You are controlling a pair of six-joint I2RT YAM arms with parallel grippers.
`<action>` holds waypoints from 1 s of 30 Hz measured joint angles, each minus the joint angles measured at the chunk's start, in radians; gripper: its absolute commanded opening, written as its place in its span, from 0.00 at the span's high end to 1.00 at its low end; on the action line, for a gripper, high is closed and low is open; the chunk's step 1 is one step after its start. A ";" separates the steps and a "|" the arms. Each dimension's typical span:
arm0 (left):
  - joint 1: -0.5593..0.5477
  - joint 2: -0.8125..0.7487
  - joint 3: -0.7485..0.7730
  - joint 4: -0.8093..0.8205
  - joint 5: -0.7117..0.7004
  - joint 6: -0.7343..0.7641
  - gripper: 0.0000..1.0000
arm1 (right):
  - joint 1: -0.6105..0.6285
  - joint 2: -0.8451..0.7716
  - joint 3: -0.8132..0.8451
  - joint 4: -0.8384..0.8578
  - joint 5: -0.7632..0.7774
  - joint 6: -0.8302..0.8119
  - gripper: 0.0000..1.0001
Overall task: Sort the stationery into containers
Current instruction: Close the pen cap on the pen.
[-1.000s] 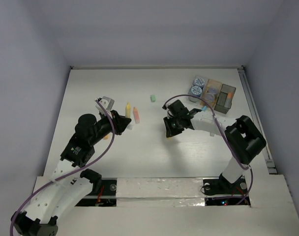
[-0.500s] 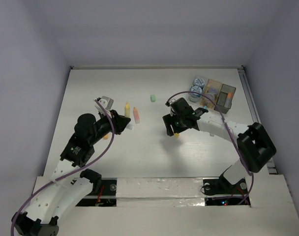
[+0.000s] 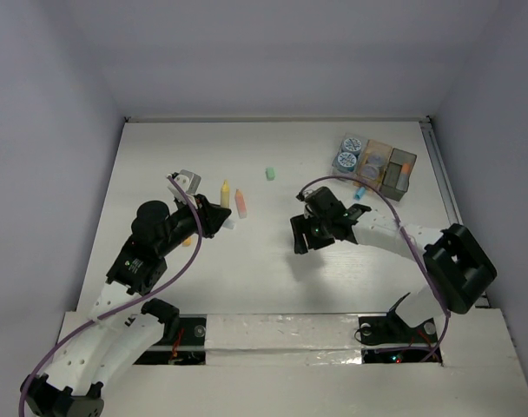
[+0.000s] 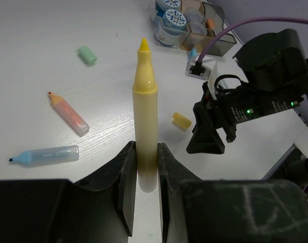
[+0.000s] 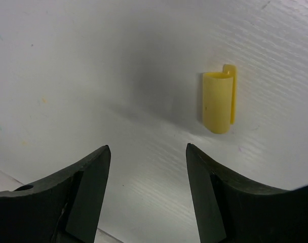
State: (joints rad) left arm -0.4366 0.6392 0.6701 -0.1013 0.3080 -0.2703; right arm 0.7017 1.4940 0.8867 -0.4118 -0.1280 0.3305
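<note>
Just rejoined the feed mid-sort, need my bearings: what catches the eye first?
The left hand is shut on an uncapped yellow marker at left-centre of the table, tip pointing away. The right hand hangs open near the middle, with a loose yellow cap lying just ahead of its fingers.

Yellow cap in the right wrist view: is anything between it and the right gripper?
Nothing visible does. The yellow cap lies alone on the bare table, ahead of the right gripper and toward the right of that view. The jaws stand open and empty.
</note>
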 measured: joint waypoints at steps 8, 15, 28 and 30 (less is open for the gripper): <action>0.000 0.000 0.000 0.000 0.003 0.000 1.00 | 0.000 0.053 -0.037 0.077 -0.003 0.055 0.18; 0.000 0.000 0.000 0.000 0.004 0.000 1.00 | -0.002 0.071 -0.037 0.115 0.048 0.080 0.17; 0.000 0.008 0.000 0.002 0.006 0.000 1.00 | -0.080 0.103 -0.019 0.173 0.120 0.079 0.13; 0.000 0.008 0.000 0.002 0.006 0.000 1.00 | -0.094 0.125 0.001 0.187 0.121 0.072 0.13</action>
State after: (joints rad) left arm -0.4366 0.6468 0.6701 -0.0994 0.3145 -0.2707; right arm 0.6075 1.6188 0.8875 -0.2249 -0.0067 0.4023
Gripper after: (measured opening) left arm 0.139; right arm 0.866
